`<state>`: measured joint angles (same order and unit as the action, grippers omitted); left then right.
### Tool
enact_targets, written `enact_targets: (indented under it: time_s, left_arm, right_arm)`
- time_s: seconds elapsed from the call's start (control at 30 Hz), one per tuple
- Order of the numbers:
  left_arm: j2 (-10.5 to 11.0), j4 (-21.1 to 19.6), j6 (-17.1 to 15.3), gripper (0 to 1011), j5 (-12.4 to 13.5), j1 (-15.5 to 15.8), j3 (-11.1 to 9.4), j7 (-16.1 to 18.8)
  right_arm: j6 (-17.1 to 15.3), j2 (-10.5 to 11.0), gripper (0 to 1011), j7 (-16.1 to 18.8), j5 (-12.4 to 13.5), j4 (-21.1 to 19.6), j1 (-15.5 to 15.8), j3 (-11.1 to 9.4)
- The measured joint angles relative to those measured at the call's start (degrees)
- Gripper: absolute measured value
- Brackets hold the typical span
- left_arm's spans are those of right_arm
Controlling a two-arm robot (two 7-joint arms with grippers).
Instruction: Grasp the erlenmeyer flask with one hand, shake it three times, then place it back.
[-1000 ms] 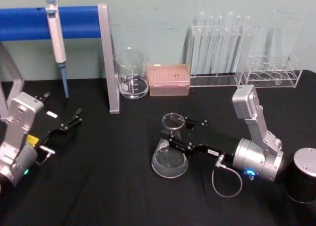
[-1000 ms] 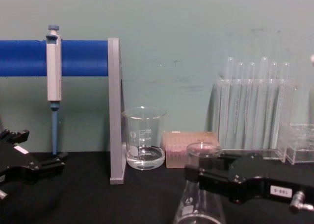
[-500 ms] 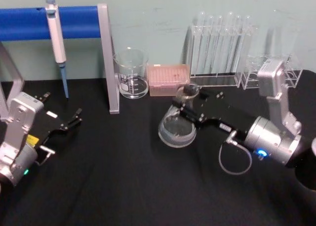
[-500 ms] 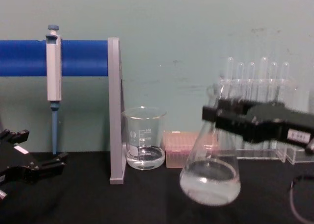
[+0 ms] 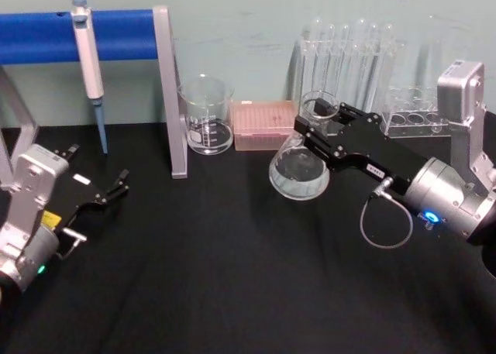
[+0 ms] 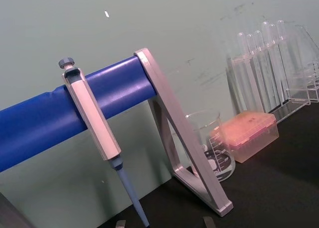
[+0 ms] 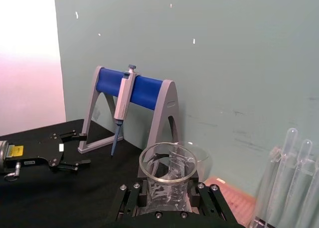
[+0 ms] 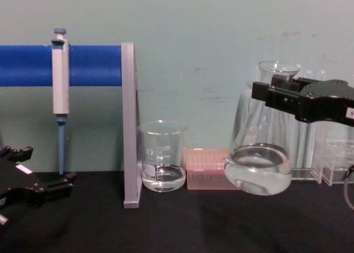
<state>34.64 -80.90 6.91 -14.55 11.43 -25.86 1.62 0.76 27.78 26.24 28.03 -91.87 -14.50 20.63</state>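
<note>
Ok, right gripper [image 5: 310,133] has its jaws clenched on the flask [image 5: 298,172] neck. The flask hangs clear of the table [image 5: 194,276], just in front of the tube rack [image 5: 345,79]. Shake it short and sideways, away from the rack, and don't slosh the liquid up to the rim. Axis is near vertical, mouth up, base swung slightly left. Left gripper [image 5: 108,193] is parked at the left, jaws released.

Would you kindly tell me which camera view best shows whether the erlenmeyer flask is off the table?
The chest view: side-on, the erlenmeyer flask hangs clear of the table, neck clamped in the right gripper, liquid in its base. The head view shows it from above; the right wrist view shows its rim and neck.
</note>
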Motion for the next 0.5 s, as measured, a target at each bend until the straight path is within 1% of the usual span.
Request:
enact_targets:
  time_s: [0.23, 0.43, 0.5]
  left_arm:
    - [0.0, 0.0, 0.0, 1001, 0.0, 0.0, 0.0, 0.0]
    - [0.0, 0.0, 0.0, 1001, 0.0, 0.0, 0.0, 0.0]
    - [0.0, 0.0, 0.0, 1001, 0.0, 0.0, 0.0, 0.0]
  right_arm:
    - [-0.04, -0.49, 456, 0.68, -0.1, 0.44, -0.43, 0.14]
    - [-0.04, -1.05, 456, 2.82, -0.06, 1.22, -1.63, 1.67]
    - [-0.04, -1.29, 456, 4.0, 0.06, 1.5, -2.22, 2.68]
